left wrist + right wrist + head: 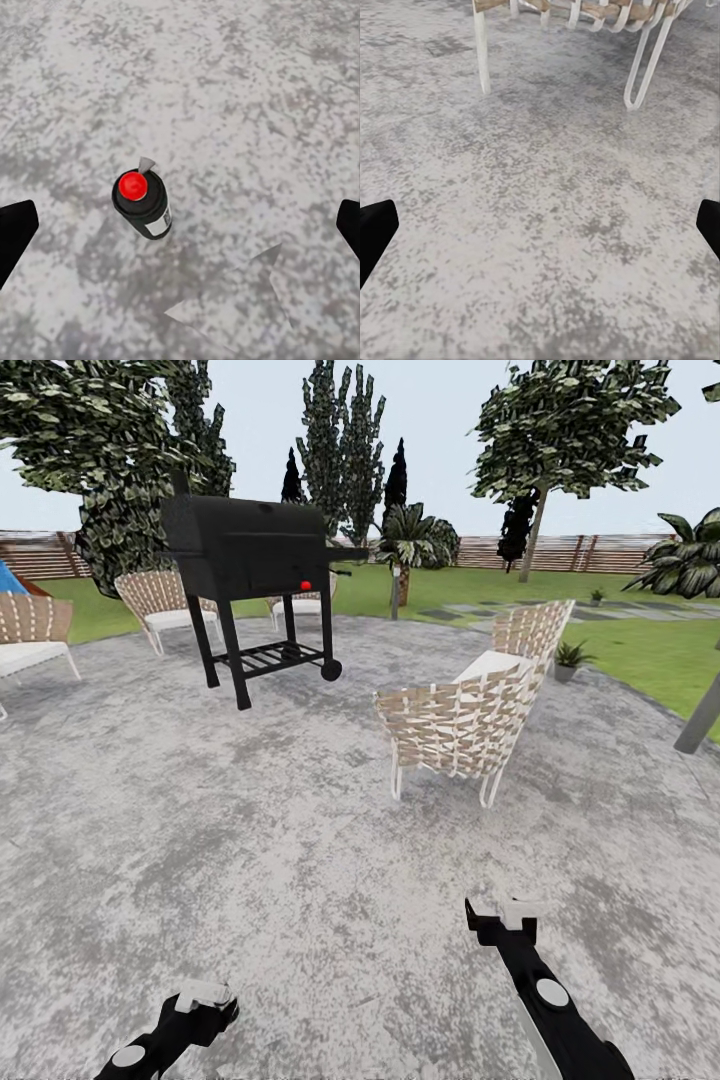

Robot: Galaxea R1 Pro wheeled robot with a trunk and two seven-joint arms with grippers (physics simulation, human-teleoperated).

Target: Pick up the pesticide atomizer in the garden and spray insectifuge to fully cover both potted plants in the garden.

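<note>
I'm parked on the round grey patio [300, 840], looking fwd over both arms. At approx 9 o'clock, far L edge, a woven chair [30, 635] w/ white seat. At 10 o'clock another woven chair [160, 605] under a big leafy tree [90, 450]. At 11 o'clock the black grill [250, 550] on its wheeled stand, red knob [306, 585] on the front. Behind it cypress-type trees [340, 440] and the slatted wooden fence [560, 552] across the back. At 12–1 o'clock a single woven chair, close ahead of me. Just past it at 1 o'clock a small potted plant [570, 657] sits at the patio's edge by the lawn [640, 660]; a 2nd tiny one [597, 597] farther back nr the stepping stones, too small to make out detail.

L gripper [205, 1000] low at 7 o'clock, fingers spread wide, nothing in them. In L wrist cam the pesticide atomizer [142, 202] stands upright on the paving directly below, red nozzle up, pale label on its side, between the dark fingertips [15, 232], nearer the left one but well apart from both.

R gripper [505, 915] at 5 o'clock, also released & empty; R wrist cam has bare paving and white chair legs [641, 64] ahead.
</note>
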